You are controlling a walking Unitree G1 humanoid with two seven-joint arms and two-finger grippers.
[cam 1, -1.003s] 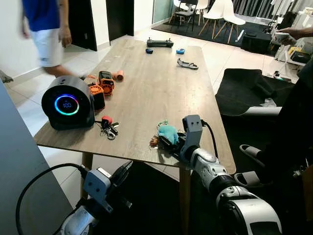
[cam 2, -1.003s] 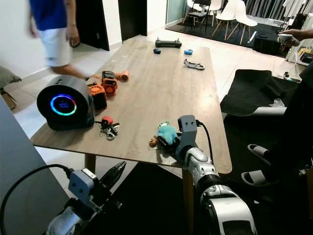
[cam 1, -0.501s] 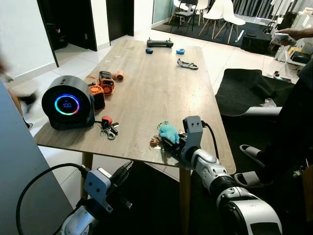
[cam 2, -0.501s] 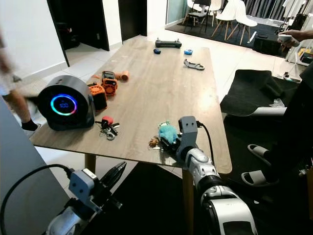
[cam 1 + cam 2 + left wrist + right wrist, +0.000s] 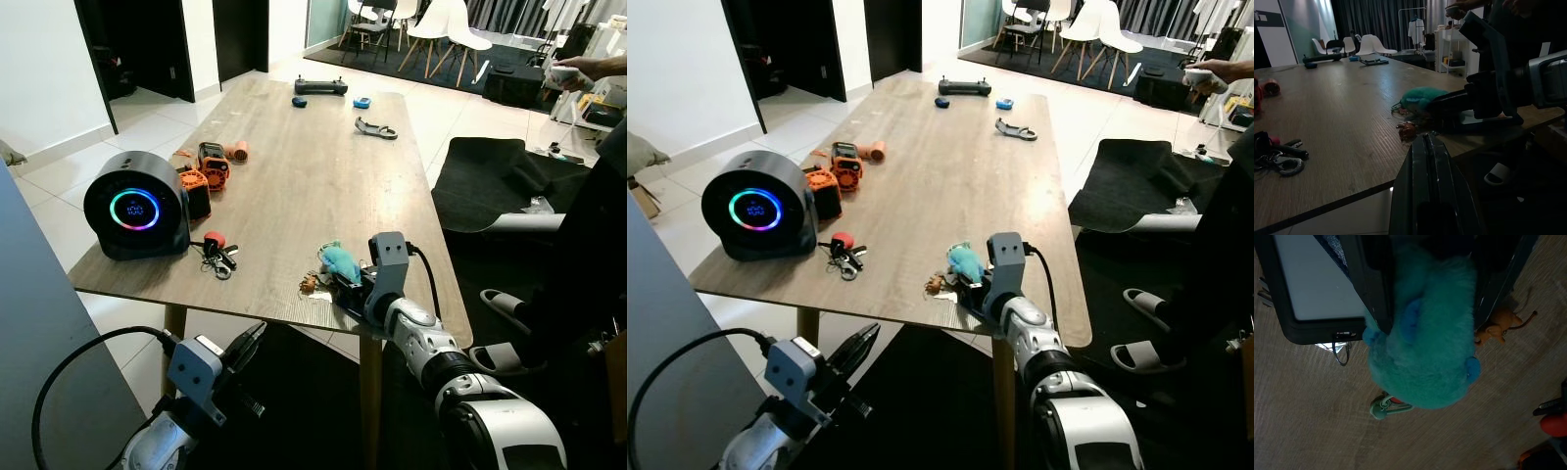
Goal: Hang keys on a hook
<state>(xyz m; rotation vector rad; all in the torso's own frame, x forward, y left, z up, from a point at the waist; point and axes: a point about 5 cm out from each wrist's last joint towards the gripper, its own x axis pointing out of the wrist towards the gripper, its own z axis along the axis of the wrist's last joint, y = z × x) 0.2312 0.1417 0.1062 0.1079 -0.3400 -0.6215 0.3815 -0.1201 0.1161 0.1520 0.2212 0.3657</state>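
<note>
Gripping the teal plush keychain [image 5: 1425, 333] on the bench [image 5: 294, 186], right gripper [image 5: 345, 284] jaws clench it; left gripper [image 5: 250, 338] jaws closed

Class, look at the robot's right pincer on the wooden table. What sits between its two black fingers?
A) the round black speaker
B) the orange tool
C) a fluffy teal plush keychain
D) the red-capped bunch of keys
C: in the right wrist view the fluffy teal plush keychain sits between the right pincer's black fingers.

long wooden table [image 5: 304, 186] on pale tiled floor [image 5: 59, 166], white chairs [image 5: 446, 24] beyond.
</note>
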